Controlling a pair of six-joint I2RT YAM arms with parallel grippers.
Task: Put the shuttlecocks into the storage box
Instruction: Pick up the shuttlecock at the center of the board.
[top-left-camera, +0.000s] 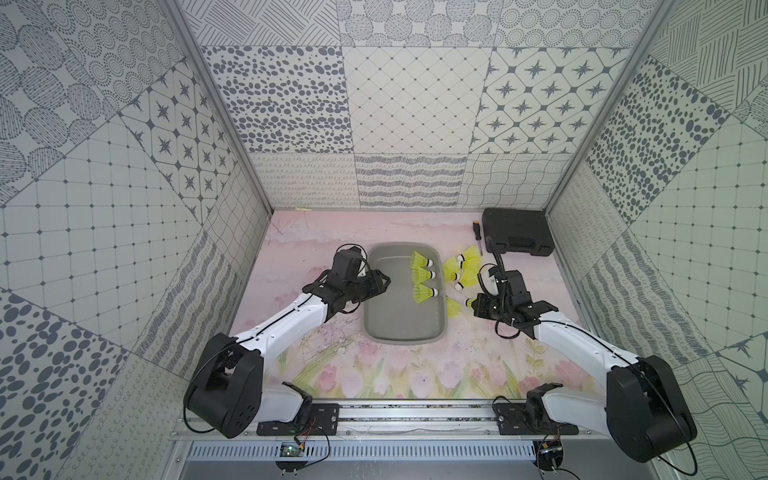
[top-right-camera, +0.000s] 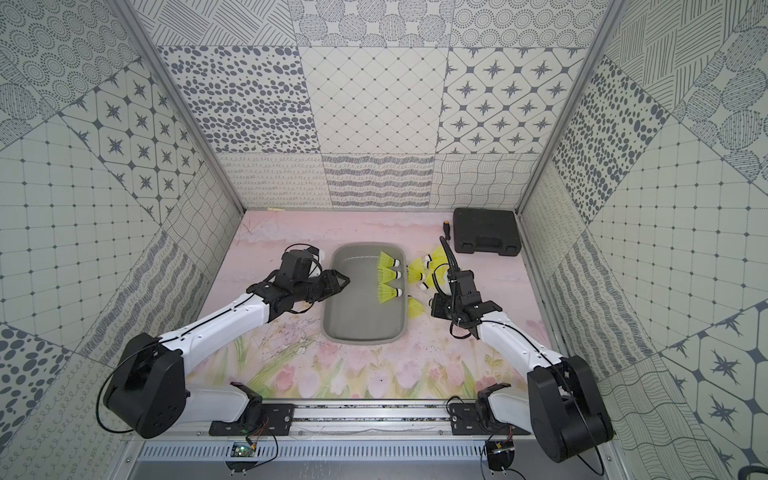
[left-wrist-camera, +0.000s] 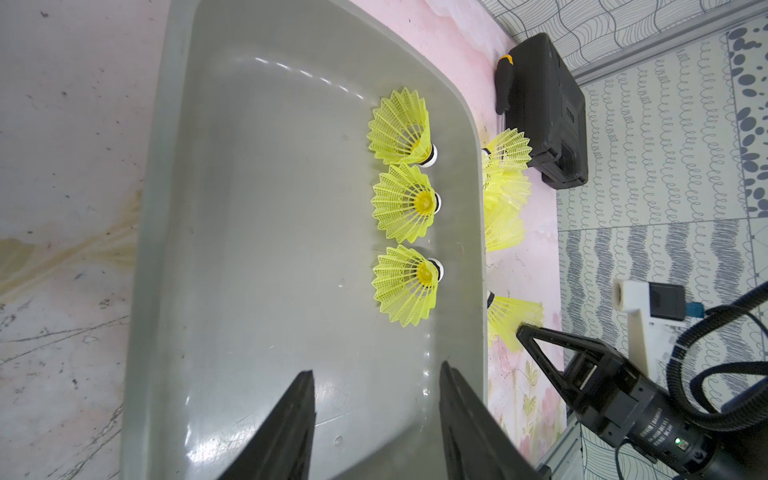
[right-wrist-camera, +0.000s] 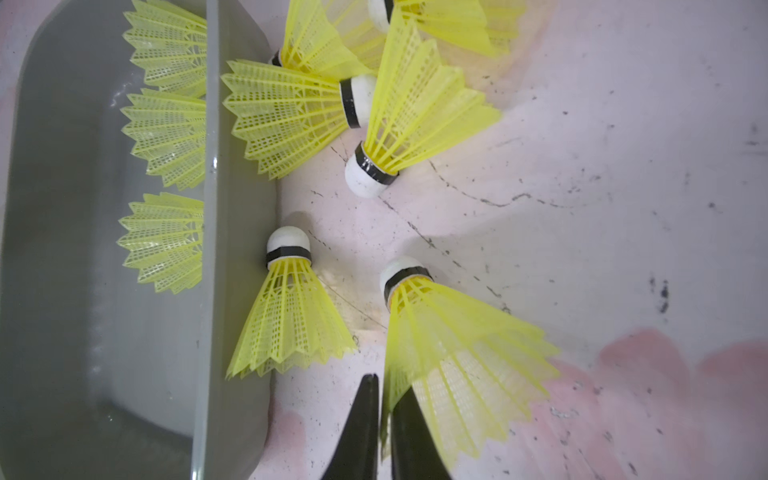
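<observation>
The grey storage box (top-left-camera: 390, 320) lies mid-table, with three yellow-green shuttlecocks (top-left-camera: 422, 276) in a row along its right side; they also show in the left wrist view (left-wrist-camera: 403, 203). Several more lie in a heap (top-left-camera: 461, 270) on the mat just right of the box, and one (right-wrist-camera: 289, 307) rests against the box's outer wall. My right gripper (right-wrist-camera: 384, 386) is shut on the skirt edge of another shuttlecock (right-wrist-camera: 457, 345), whose white tip points away from the gripper. My left gripper (left-wrist-camera: 376, 374) is open above the box's left side, with nothing between its fingers.
A black hard case (top-left-camera: 517, 232) sits in the back right corner with a screwdriver (top-left-camera: 476, 237) beside it. Patterned walls close in the left, back and right. The arm bases stand on a rail (top-left-camera: 415, 415) along the front edge.
</observation>
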